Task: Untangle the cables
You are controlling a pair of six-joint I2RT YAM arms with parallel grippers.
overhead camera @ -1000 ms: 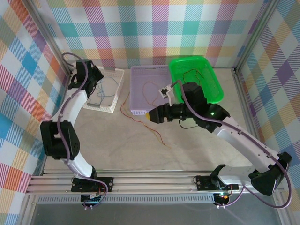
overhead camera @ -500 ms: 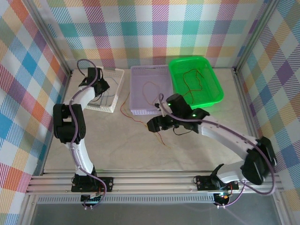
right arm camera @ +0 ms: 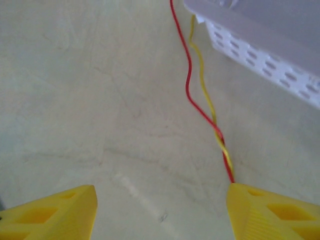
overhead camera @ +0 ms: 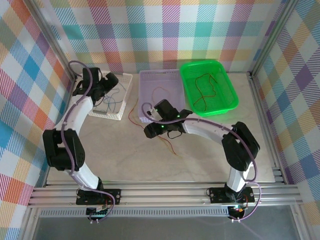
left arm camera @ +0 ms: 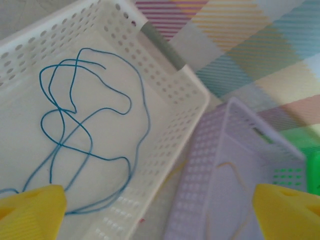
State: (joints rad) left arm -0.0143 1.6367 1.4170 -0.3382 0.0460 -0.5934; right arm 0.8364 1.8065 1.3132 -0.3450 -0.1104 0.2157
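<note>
Changes, near to far: right arm [overhead camera: 210, 131] has swung left from the green-basket side. It now sits low over the table [right arm camera: 75, 100], right jaws just off the near corner of the lilac basket [right arm camera: 260, 45]. Left jaws have gone from shut to wide over the white basket [left arm camera: 170, 100]. The blue cable [left arm camera: 90, 135] lies loose on the basket floor, nothing between the tips. My read: blue one is dropped off and sorted, right arm is lining up on the next strand.

Right jaws: partly spread, holding nothing. Red cable [right arm camera: 189, 85] and yellow cable [right arm camera: 205, 100] enter at 12 o'clock of the wrist view. They run down the table, twist round each other at about 4 o'clock, then end at the inner edge of the 5 o'clock fingertip [right arm camera: 270, 210]. Contact there: can't tell. The gap itself is bare table, so the pair sits to one side of the jaws, not between them.

Left jaws: blue cable is below them, toward 9 o'clock of the wrist view. Its nearest loop ends just beside the 7 o'clock fingertip [left arm camera: 30, 210].

Far side, top view: thin orange cable [overhead camera: 159, 95] in the lilac basket at 12 o'clock. Dark red cable [overhead camera: 202, 92] in the green basket [overhead camera: 216, 110] at 1 o'clock. Left to do, as I judge it: split the red/yellow twist.
</note>
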